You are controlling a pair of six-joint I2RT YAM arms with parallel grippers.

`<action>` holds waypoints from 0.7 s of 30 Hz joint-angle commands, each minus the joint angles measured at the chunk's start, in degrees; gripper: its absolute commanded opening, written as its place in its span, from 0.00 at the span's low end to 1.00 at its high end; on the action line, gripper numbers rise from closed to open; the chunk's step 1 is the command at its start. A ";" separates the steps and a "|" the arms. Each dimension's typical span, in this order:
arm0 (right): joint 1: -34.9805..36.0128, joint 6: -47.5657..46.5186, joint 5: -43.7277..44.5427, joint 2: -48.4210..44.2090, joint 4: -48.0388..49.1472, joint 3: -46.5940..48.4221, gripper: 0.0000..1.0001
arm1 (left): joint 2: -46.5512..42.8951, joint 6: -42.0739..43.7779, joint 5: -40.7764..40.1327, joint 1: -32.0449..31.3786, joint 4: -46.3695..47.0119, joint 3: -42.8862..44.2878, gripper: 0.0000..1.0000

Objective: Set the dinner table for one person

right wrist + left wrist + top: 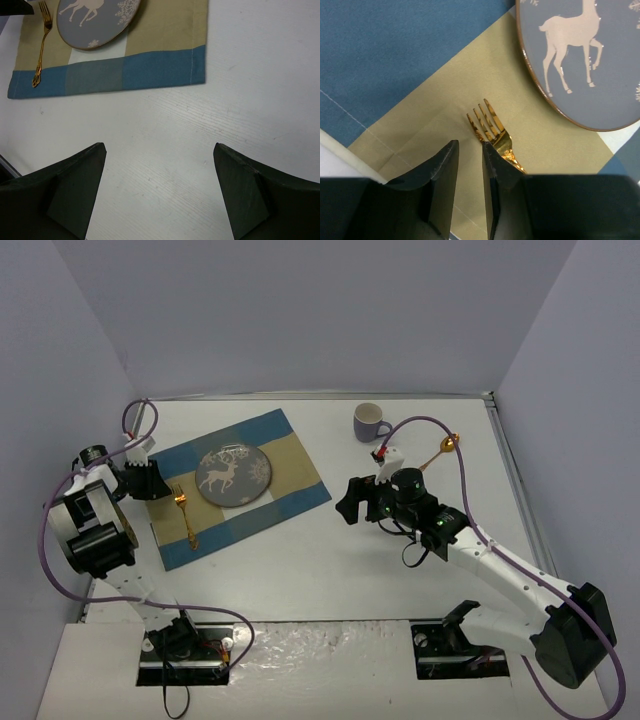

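A blue-and-tan checked placemat [290, 475] lies on the white dinner table [330, 570], with a grey deer plate [233, 476] on it. A gold fork [185, 518] lies flat on the mat left of the plate, tines pointing away. My left gripper [160, 484] hovers at the mat's left edge. In the left wrist view its fingers [469, 146] stand narrowly open with nothing between them; the fork [492, 127] lies just right of them, beside the plate [590, 65]. My right gripper [347, 502] is wide open over bare table right of the mat [160, 70].
A purple-grey mug [370, 422] stands at the back of the table, right of the mat. A gold spoon [441, 450] lies further right, near the right arm's cable. Grey walls close in the table on three sides.
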 commanded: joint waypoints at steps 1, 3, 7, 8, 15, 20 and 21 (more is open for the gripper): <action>-0.59 -0.11 -0.58 -0.95 2.60 0.31 0.86 | -3.15 -5.47 -3.42 0.52 5.07 1.25 0.26; -0.59 -0.22 -0.35 -0.95 2.60 0.31 0.86 | -7.00 -12.16 -7.59 0.08 8.92 -0.89 0.37; -0.92 -0.34 0.05 -1.04 2.60 0.09 0.86 | -17.76 -21.49 -22.01 -3.81 10.93 -4.83 0.61; -0.94 -0.35 0.07 -1.19 2.60 0.08 0.86 | -19.65 -22.94 -26.28 -5.17 10.16 -5.35 0.65; -1.29 -0.43 0.28 -2.65 2.53 -0.56 0.86 | -28.54 -38.91 -49.50 -12.71 1.22 -9.13 0.83; -1.47 -0.17 0.41 -3.92 2.42 -1.41 0.86 | -28.89 -42.88 -56.85 -16.74 -1.31 -12.14 0.83; -1.55 -0.09 0.42 -4.10 2.42 -1.58 0.86 | -28.47 -42.91 -57.03 -16.96 -1.30 -12.43 0.83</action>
